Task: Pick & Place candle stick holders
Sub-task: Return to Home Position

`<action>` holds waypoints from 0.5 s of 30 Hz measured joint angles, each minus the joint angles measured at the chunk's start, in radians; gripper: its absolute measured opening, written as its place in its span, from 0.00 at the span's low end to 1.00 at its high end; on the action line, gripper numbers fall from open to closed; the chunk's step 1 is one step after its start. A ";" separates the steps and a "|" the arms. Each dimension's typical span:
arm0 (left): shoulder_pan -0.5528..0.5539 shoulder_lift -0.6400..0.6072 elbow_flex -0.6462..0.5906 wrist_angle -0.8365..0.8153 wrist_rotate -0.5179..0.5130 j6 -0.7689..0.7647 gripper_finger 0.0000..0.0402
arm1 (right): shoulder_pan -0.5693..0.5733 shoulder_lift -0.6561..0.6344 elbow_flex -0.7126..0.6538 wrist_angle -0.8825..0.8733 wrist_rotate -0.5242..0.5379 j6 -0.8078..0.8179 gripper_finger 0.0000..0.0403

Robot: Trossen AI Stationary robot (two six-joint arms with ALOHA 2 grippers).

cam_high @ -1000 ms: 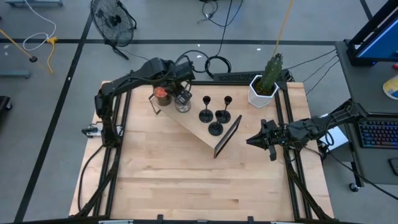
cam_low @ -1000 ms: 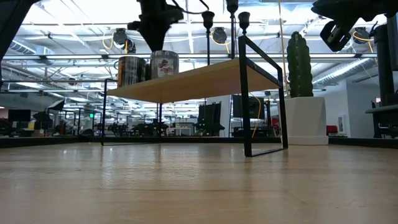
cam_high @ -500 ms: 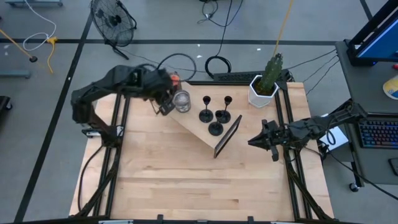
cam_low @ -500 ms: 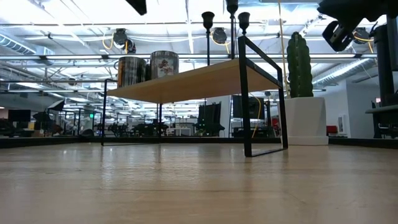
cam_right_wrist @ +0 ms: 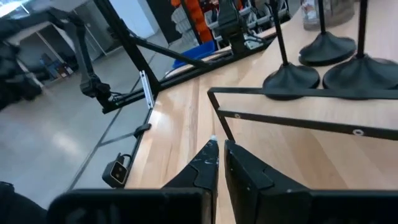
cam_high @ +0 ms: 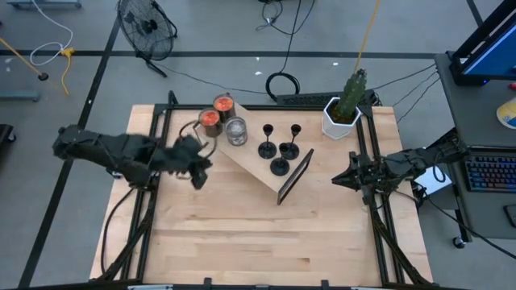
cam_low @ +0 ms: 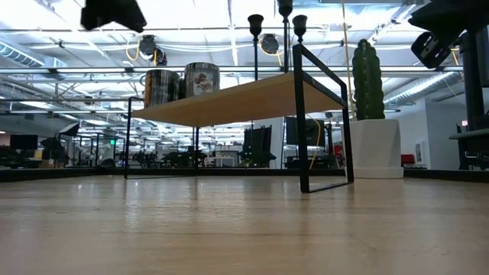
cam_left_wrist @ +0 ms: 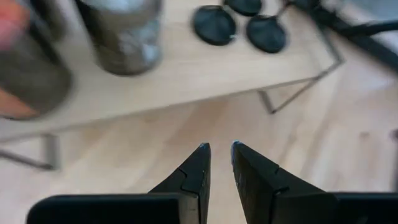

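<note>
Three black candle stick holders (cam_high: 279,153) stand on their round bases at the right end of a small wooden shelf (cam_high: 251,167) with a black frame. They also show in the low view (cam_low: 285,15), the left wrist view (cam_left_wrist: 214,25) and the right wrist view (cam_right_wrist: 290,78). My left gripper (cam_high: 197,171) is slightly open and empty over the table, left of the shelf; its own view (cam_left_wrist: 217,148) shows it above bare table. My right gripper (cam_high: 337,179) is shut and empty, right of the shelf, pointing at it (cam_right_wrist: 219,144).
Two glass jars with orange filling (cam_high: 216,113) and a silvery-grey jar (cam_high: 236,131) stand on the shelf's left end. A cactus in a white pot (cam_high: 343,113) stands at the table's far right. The near half of the table (cam_high: 258,234) is bare wood.
My left gripper has drawn back from the jars on the shelf, toward the table's left and near edges, leaving both orange jars standing. My right gripper has moved slightly toward the table's right edge. The candle stick holders have not moved.
</note>
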 joint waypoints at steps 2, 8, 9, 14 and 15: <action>-0.056 -0.069 -0.122 0.132 -0.025 -0.040 0.17 | 0.000 -0.026 0.000 -0.012 0.000 -0.002 0.04; -0.184 -0.216 -0.414 0.481 -0.132 -0.076 0.17 | 0.000 -0.089 0.000 -0.019 0.002 -0.040 0.04; -0.200 -0.231 -0.455 0.523 -0.157 -0.076 0.17 | 0.000 -0.097 0.000 -0.028 0.002 -0.040 0.04; -0.245 -0.292 -0.636 0.699 -0.234 -0.092 0.17 | 0.000 -0.120 0.000 -0.101 0.031 0.027 0.04; -0.248 -0.302 -0.668 0.737 -0.236 -0.092 0.17 | 0.000 -0.120 0.000 -0.113 0.040 0.039 0.04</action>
